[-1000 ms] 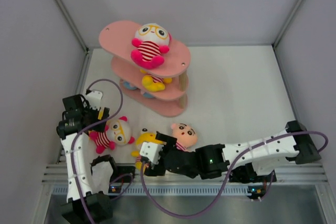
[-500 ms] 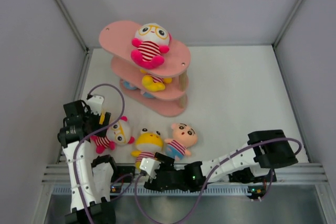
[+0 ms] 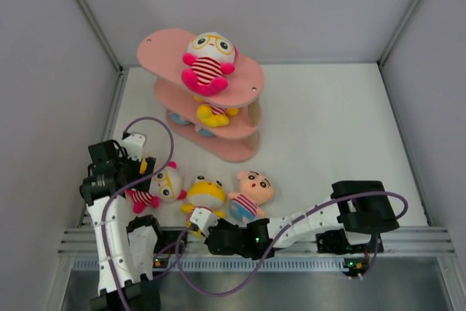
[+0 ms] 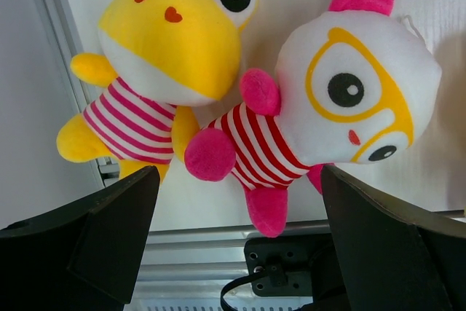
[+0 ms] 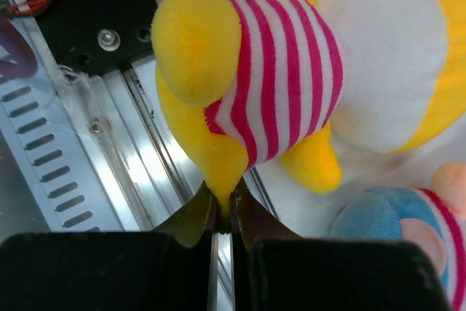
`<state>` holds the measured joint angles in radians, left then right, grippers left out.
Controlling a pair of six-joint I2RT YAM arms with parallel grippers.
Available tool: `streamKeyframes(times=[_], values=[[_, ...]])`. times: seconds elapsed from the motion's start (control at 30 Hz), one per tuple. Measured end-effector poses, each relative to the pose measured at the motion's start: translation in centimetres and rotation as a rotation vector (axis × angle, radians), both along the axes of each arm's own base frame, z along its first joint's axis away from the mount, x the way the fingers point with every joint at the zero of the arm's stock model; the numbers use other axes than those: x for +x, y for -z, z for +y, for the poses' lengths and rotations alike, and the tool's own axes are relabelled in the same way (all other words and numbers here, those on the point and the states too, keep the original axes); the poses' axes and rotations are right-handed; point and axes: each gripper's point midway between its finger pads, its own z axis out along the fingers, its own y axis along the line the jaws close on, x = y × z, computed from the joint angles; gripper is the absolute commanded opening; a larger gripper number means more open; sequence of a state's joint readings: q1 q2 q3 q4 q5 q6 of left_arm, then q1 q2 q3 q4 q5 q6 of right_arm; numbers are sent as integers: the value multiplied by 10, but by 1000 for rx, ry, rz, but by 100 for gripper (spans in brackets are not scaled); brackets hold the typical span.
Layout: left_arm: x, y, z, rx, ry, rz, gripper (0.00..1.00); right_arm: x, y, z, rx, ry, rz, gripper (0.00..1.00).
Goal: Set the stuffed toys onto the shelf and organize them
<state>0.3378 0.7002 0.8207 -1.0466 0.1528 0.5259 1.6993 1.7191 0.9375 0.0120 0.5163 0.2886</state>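
Observation:
The pink shelf (image 3: 244, 85) stands at the back left. A glasses-wearing pink-limbed toy (image 3: 207, 60) sits on its top board and a yellow toy (image 3: 215, 114) on the middle one. Four stuffed toys lie near the front edge: a pink-limbed one (image 3: 162, 183) (image 4: 342, 100), two yellow ones (image 3: 206, 194) (image 4: 167, 49) (image 5: 277, 78) and a peach-faced one (image 3: 251, 193) with blue shorts (image 5: 378, 216). My left gripper (image 3: 138, 169) (image 4: 239, 176) hangs open over the pink-limbed toy's body, touching nothing. My right gripper (image 3: 200, 221) (image 5: 224, 213) is shut on a yellow toy's foot.
Grey walls close in the table on three sides. A ridged metal rail (image 3: 306, 247) (image 5: 109, 158) runs along the near edge, right under the right gripper. A purple cable (image 3: 156, 132) loops off the left arm. Something blue (image 3: 177, 117) shows on the shelf's bottom board.
The right arm has come down onto a yellow toy at the near edge, and its gripper has shut on that toy's foot. The left gripper shifted slightly over the pink-limbed toy.

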Motion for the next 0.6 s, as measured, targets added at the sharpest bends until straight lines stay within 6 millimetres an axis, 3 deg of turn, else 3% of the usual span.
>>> streamKeyframes(times=[0.13,0.37,0.47,0.6], values=[[-2,-2,-3,-14,7,3,98,0,-33,5,4,-22,-21,0],[1,-29,0,19,-1,-67,98,9,-129,21,-9,-160,-177,0],[-2,-41,8,72,-29,-100,98,21,-162,26,-29,-222,-243,0],[-8,-50,24,163,-74,-97,98,57,-199,29,-68,-262,-316,0]])
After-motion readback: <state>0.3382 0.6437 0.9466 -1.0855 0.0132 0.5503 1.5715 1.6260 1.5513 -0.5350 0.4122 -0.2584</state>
